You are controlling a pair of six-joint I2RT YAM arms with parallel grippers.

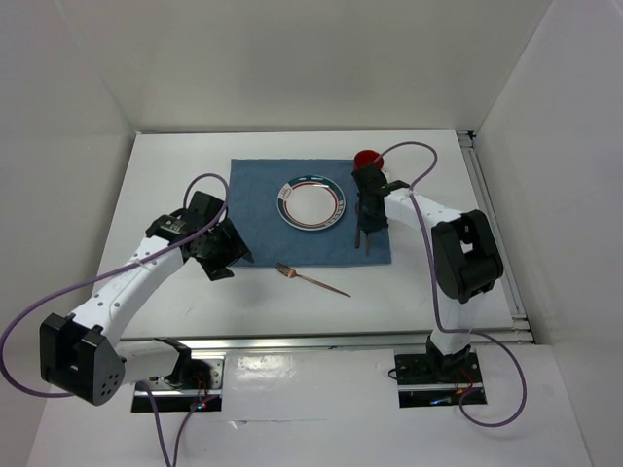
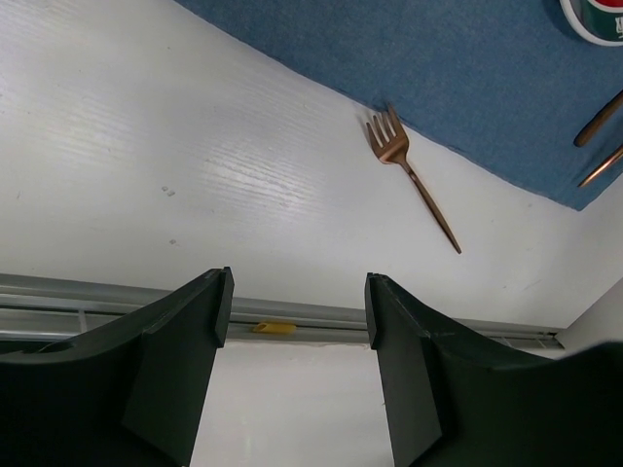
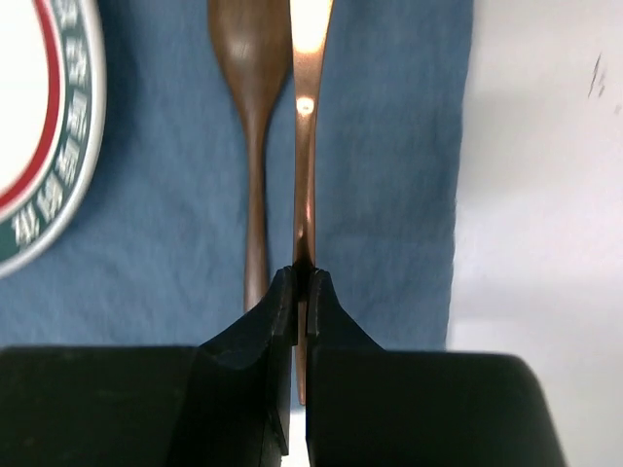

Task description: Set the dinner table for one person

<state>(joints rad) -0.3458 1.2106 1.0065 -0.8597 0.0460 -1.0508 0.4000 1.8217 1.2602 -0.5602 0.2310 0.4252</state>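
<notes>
Left gripper (image 2: 297,292): jaws are held apart, empty, above the large white rectangular dinner table (image 1: 175,185), which is spread ahead of the arm bases. Copper metal fork (image 2: 409,175): laid on the table, just beside the blue cloth placemat (image 1: 258,204). Right gripper (image 3: 302,279): clamped on a slim copper utensil (image 3: 307,146), beside the round white plate (image 1: 311,203).

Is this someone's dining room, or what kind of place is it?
Probably a robot test bench in a lab, not a dining room: a white tabletop boxed in by white walls, a left arm and a right arm mounted at its near edge, one blue placemat with a plate.
</notes>
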